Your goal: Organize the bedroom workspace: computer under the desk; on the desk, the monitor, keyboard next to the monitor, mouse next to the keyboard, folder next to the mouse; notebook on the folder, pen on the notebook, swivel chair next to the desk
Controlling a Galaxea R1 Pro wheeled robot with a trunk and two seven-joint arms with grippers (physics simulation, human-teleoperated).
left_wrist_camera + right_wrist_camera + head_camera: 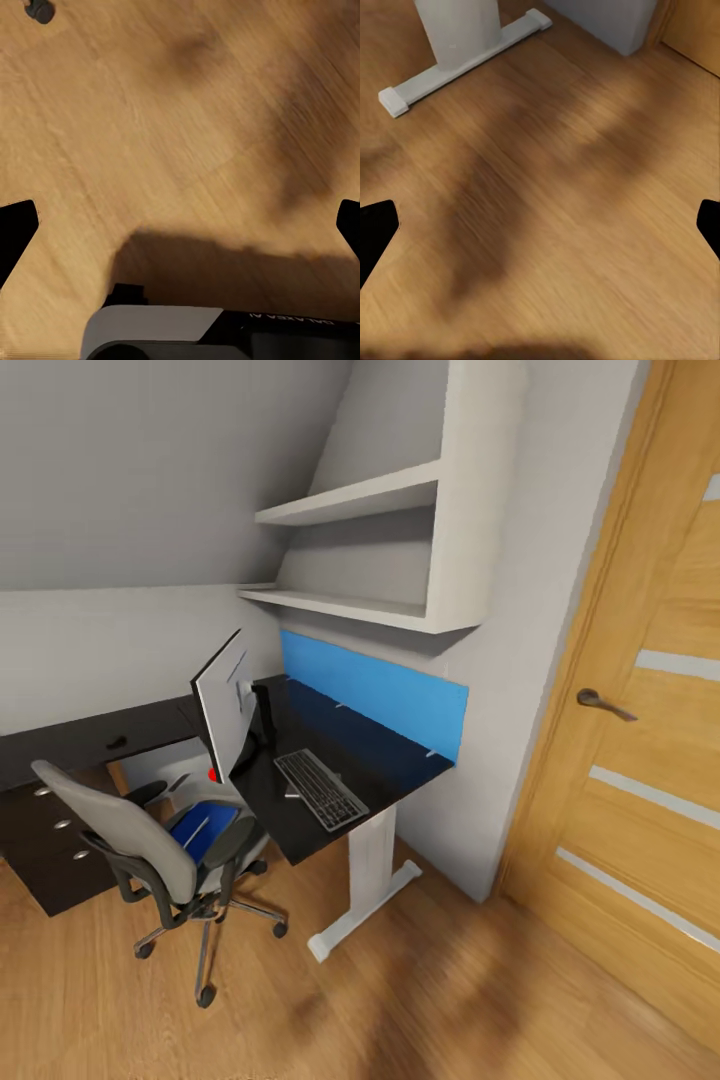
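The black desk (pixel 390 760) stands against the wall. On it the monitor (pixel 225 705) is turned edge-on, and the keyboard (pixel 320 788) lies near the front edge. The swivel chair (pixel 140 840) stands at the desk's corner with the blue folder (pixel 205 825) on its seat. Pale streaks lie on the folder, too small to name. A light grey box under the desk may be the computer (pixel 155 763). The mouse, notebook and pen are not made out. My left gripper (pixel 180 229) and right gripper (pixel 540 232) hang open over bare wooden floor.
A wooden door (pixel 640 740) with a handle (pixel 600 702) is at the right. White shelves (pixel 380 550) and a blue wall panel (pixel 380 695) sit above the desk. The desk's white leg and foot (pixel 457 60) are ahead of the right gripper. A chair castor (pixel 39 9) is near the left gripper.
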